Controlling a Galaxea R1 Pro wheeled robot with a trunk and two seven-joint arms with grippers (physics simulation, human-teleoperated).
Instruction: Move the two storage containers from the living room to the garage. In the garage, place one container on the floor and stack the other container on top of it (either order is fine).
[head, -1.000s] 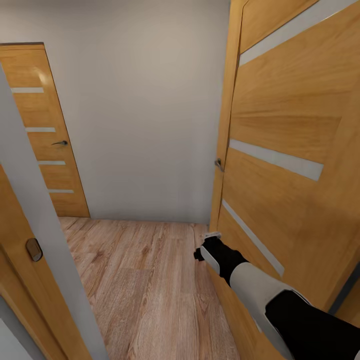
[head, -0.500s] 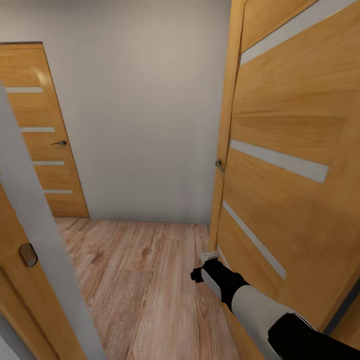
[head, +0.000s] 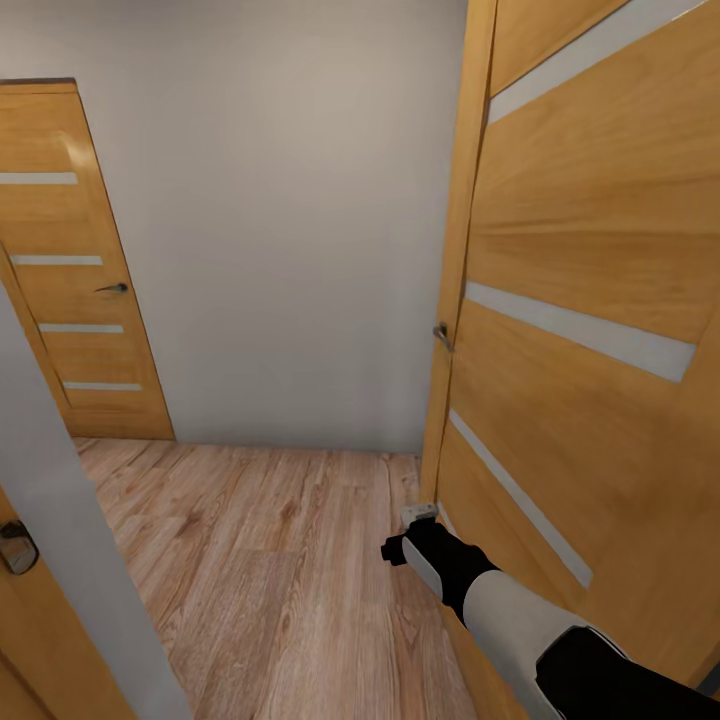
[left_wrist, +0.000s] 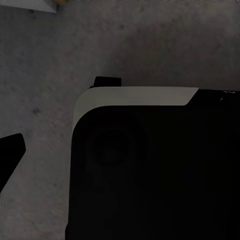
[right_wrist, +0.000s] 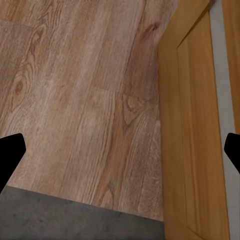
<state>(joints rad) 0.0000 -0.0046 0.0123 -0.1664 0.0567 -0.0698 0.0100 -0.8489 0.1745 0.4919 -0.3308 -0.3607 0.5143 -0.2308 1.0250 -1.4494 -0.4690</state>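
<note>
The storage containers are out of view. My right arm reaches forward low in the head view, and its gripper (head: 408, 532) hangs over light wood-plank flooring (head: 270, 560) close beside an open wooden door (head: 580, 380). In the right wrist view the right gripper (right_wrist: 120, 152) is open, with black fingertips (right_wrist: 11, 155) far apart and nothing between them. Dark grey concrete floor (left_wrist: 50, 60) lies under my left gripper (left_wrist: 120, 150). One of its black fingertips (left_wrist: 10, 152) stands far out at the side, and my own black-and-white body (left_wrist: 150, 165) covers the other.
A grey wall (head: 290, 220) closes the small hallway ahead. A shut wooden door (head: 75, 290) stands at the far left. A grey door frame (head: 60, 520) is close on my left. A strip of dark concrete (right_wrist: 65, 217) meets the planks at the threshold.
The whole view has shifted: the left door frame slid toward the picture's lower left. My right arm sank a little beside the open door, then held still.
</note>
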